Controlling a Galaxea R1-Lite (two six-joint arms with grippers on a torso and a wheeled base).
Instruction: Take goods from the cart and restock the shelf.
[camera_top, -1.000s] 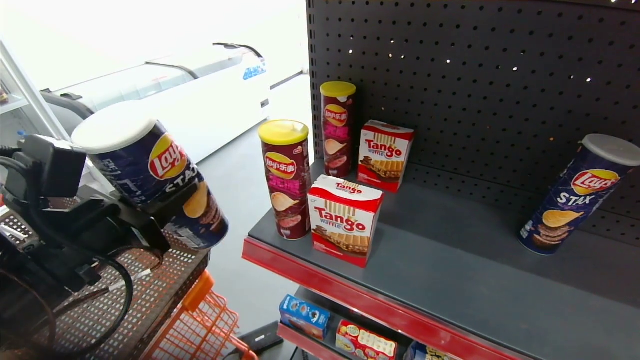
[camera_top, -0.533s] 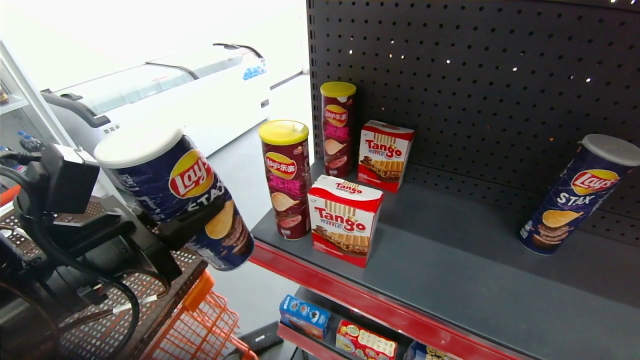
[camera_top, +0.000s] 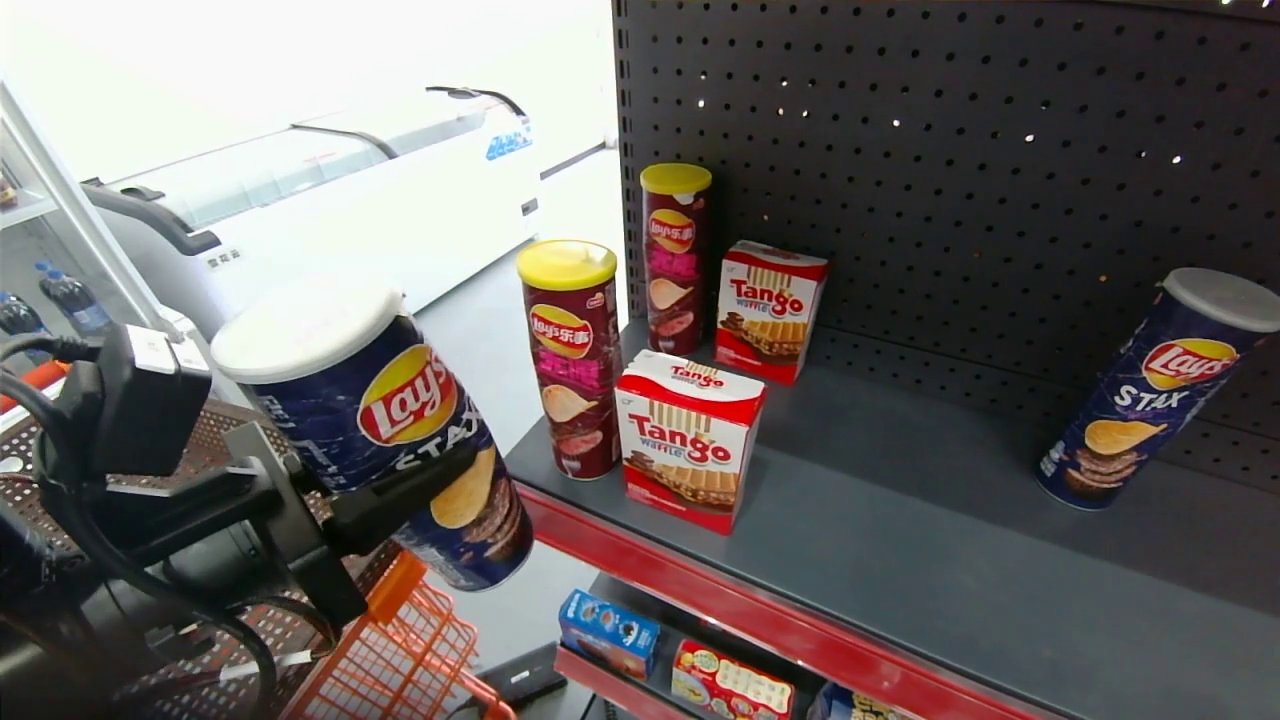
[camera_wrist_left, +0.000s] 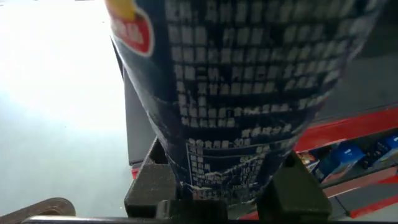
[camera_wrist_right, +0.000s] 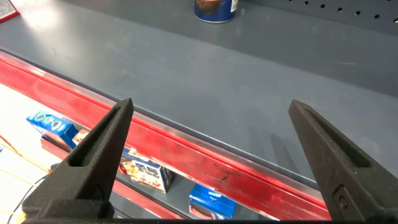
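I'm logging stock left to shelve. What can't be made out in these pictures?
Cart contents: head view, hidden behind the left arm and held blue can.
Held can's lid: left wrist view, cut off at the edge.
Lower-shelf goods: head view, partly under the red shelf lip, cut by the bottom edge.
Shelf's blue can: right wrist view, all above its base cut off.

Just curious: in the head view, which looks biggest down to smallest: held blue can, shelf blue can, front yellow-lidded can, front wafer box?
1. held blue can, though it is nearest the camera
2. shelf blue can
3. front yellow-lidded can and front wafer box: about alike, not ranked
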